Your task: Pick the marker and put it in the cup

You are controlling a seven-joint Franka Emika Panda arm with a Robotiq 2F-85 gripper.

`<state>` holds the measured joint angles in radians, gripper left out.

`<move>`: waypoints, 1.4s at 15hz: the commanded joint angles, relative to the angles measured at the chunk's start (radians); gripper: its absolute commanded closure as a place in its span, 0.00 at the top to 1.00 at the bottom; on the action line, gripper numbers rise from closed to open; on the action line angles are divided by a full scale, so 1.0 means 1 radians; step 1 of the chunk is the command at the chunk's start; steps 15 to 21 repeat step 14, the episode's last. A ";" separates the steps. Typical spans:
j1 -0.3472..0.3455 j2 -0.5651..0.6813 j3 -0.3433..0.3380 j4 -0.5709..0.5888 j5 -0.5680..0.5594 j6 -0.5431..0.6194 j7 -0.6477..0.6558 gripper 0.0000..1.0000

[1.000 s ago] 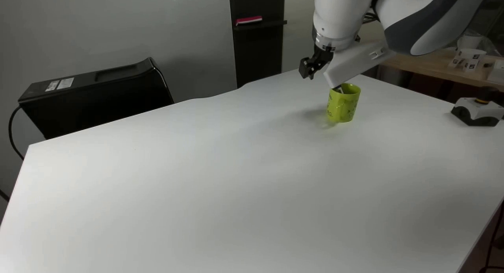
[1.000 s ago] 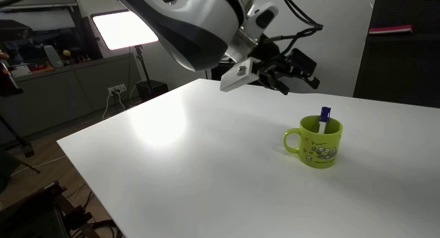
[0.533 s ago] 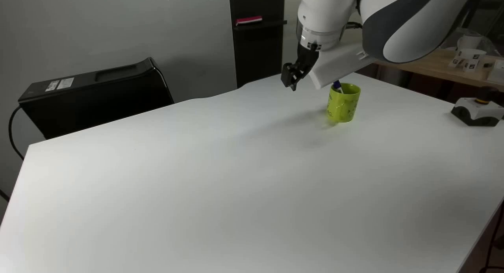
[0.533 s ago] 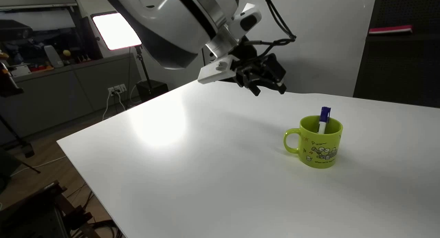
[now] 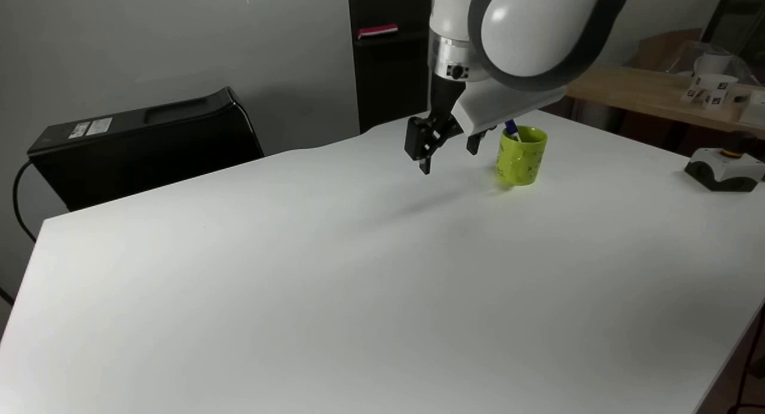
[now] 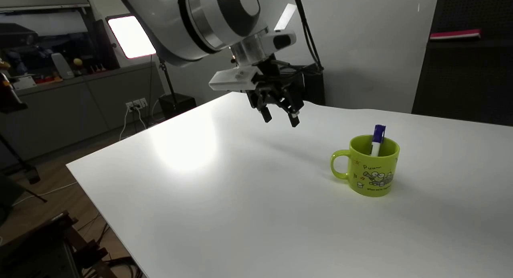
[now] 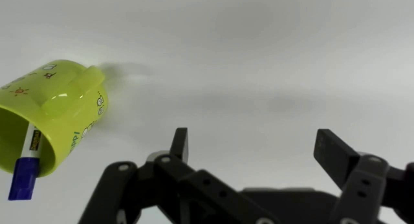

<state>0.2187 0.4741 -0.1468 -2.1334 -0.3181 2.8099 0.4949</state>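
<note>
The yellow-green cup stands upright on the white table in both exterior views [image 5: 521,166] [image 6: 370,175]; it also shows at the left of the wrist view [image 7: 69,104], partly cut off. The marker, white with a blue cap, leans inside the cup with its cap above the rim, in both exterior views [image 5: 511,128] [image 6: 378,134] and in the wrist view [image 7: 26,177]. Its lower end is hidden in the cup. My gripper [image 5: 449,156] [image 6: 280,119] [image 7: 252,135] is open and empty, above the table and beside the cup, apart from it and the marker.
The white table [image 5: 299,282] has its edge near a black box-shaped device [image 5: 149,145] and a grey wall. A grey and black box with a yellow ring [image 5: 726,169] sits at the table's right. A bright light panel [image 6: 131,36] stands beyond the table.
My open gripper has moved away from the cup, leftward in both exterior views, and has lowered and turned to point more downward. The cup and the marker have not moved.
</note>
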 commanded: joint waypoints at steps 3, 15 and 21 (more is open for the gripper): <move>-0.102 -0.013 0.131 0.062 0.226 -0.199 -0.254 1.00; -0.106 -0.005 0.140 0.093 0.244 -0.314 -0.336 1.00; -0.106 -0.005 0.140 0.093 0.244 -0.314 -0.336 1.00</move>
